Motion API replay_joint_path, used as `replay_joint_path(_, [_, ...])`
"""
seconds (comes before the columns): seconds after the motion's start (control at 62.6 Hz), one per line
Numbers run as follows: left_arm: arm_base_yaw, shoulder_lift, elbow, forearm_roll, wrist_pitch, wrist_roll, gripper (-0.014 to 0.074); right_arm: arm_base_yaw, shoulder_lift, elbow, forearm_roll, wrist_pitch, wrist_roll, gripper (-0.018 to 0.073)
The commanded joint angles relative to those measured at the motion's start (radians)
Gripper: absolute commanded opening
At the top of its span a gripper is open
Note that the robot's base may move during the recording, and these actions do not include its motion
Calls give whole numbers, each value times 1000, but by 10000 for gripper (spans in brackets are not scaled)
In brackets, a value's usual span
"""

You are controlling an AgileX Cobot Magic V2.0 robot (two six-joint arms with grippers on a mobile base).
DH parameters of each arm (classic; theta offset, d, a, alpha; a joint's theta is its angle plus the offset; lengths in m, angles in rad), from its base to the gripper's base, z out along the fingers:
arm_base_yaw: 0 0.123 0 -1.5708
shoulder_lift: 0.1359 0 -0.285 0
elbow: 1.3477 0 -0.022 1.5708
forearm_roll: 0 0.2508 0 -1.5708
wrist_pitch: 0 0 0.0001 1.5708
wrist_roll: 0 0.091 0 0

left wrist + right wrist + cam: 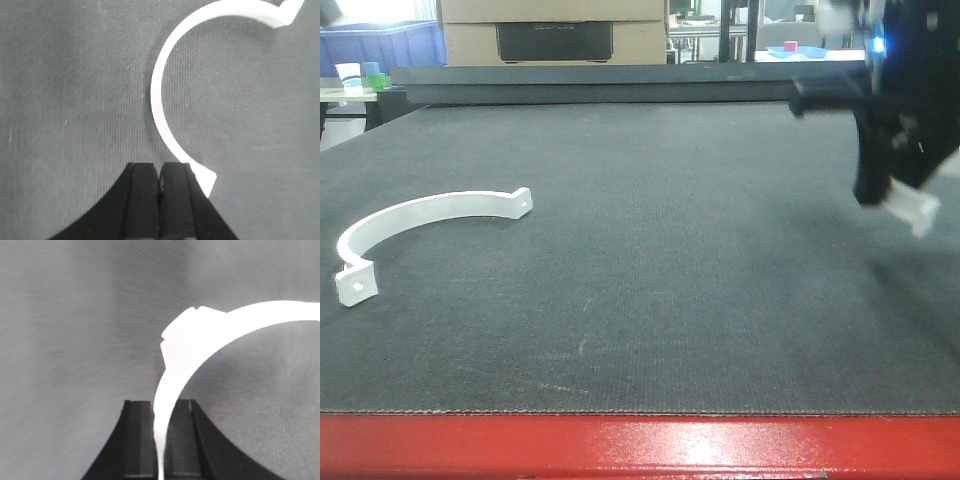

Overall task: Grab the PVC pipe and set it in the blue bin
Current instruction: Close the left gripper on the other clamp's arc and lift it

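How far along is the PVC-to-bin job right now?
Done: one grasp. The right gripper is shut on a curved white PVC piece, held clear above the mat. In hand: that piece, not binned yet. Left: placing it, then the second PVC piece, which lies on the mat just ahead of the shut, empty left gripper. A blue bin shows only in the far-left background.
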Motion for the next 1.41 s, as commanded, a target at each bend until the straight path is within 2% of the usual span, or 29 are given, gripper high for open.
replay_joint_path(0.0, [-10,73,-50,17,13,-13,-111,24,-46,-7,-12,16,-29,-168])
replay_joint_path(0.24, [-10,217,-145,17,10,-12,-96,51,-65,-7,-10,26,-29,-168])
replay_joint_path(0.32, [-10,255,-163,17,24,-12,-18,51,-65,-7,-8,26,-29,-168])
replay_joint_path(0.384, [-12,282,-176,17,33,-12,99,51,-65,-7,-8,5,-29,-168])
replay_joint_path(0.48, [-23,313,-176,25,13,-12,227,51,-65,-7,-8,-30,-29,-168])
replay_joint_path(0.544, [-25,334,-176,25,11,-12,256,51,-65,-7,-7,-49,-29,-168])
replay_joint_path(0.735, [-25,371,-176,19,11,-12,232,51,-65,-7,-7,-51,-29,-168])
replay_joint_path(0.799, [-25,371,-176,19,7,-14,192,51,-65,-7,-7,-51,-29,-168])
replay_joint_path(0.847, [-25,371,-176,19,7,-17,127,51,-65,-7,-7,-51,-29,-168])
replay_joint_path(0.975, [-25,369,-176,17,22,-17,-115,51,-65,-7,-7,-51,-29,-168])
replay_joint_path(1.199, [-35,274,-176,7,69,-17,-111,51,-114,-7,-7,-51,-29,-168])
replay_joint_path(1.391, [-101,80,-174,6,28,-19,-111,51,-223,-7,-49,-95,-29,-168])
